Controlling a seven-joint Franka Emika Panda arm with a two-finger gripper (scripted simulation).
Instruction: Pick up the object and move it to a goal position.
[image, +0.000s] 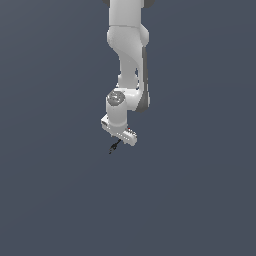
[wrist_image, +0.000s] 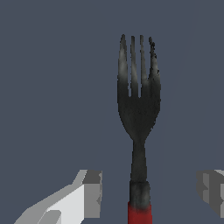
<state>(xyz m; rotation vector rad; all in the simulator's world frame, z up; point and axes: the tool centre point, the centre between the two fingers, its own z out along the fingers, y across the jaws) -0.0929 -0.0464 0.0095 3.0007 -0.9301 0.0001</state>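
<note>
Exterior view: the white arm (image: 127, 60) reached down over a plain grey surface (image: 200, 200), and the black fork (image: 114, 147) lay just under the gripper (image: 120, 134).

Wrist view: the fork (wrist_image: 138, 113), red-handled, sat between two widely parted fingers (wrist_image: 89, 192), untouched by either.

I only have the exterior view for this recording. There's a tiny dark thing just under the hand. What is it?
Observer: The wrist view shows a fork with four dark tines and a red handle end.
Operator: Is the hand gripping it?
Observer: No. The hand is open. Its fingers stand on either side of the handle, and there is a gap between each finger and the handle.
</note>
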